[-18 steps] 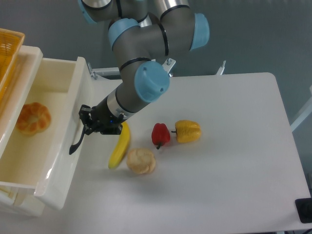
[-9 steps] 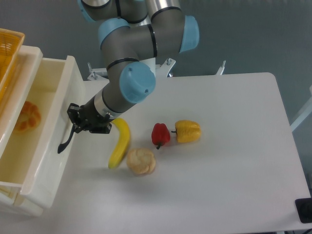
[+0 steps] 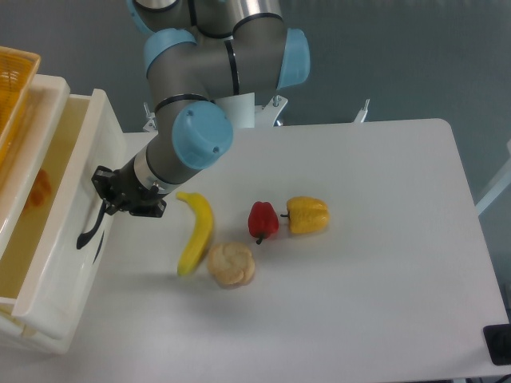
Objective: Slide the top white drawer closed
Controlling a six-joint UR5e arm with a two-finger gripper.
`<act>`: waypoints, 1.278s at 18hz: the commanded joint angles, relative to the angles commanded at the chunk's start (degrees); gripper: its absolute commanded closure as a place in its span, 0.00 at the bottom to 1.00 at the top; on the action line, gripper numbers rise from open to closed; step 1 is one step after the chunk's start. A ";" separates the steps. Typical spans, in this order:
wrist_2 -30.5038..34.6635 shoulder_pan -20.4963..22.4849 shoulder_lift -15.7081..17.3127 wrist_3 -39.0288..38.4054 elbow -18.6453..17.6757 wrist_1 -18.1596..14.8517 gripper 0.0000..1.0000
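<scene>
Nearest on the white table (image 3: 375, 263) lie a bread roll (image 3: 231, 264), a banana (image 3: 196, 231), a red pepper (image 3: 263, 220) and a yellow pepper (image 3: 308, 215); at the left edge the top white drawer (image 3: 76, 231) stands partly pulled out; the gripper (image 3: 110, 194) presses against its front by the black handle (image 3: 89, 230); whether the jaws are apart or closed I cannot tell; a yellow basket (image 3: 16, 80) sits beyond.
</scene>
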 joint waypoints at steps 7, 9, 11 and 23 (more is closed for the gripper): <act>0.18 -0.88 0.00 -0.09 0.26 0.17 1.00; 0.18 -1.40 0.00 -0.09 0.26 0.17 1.00; 0.26 -1.50 0.00 -0.09 0.26 0.17 1.00; 0.44 -3.34 -0.18 -0.09 0.18 0.35 1.00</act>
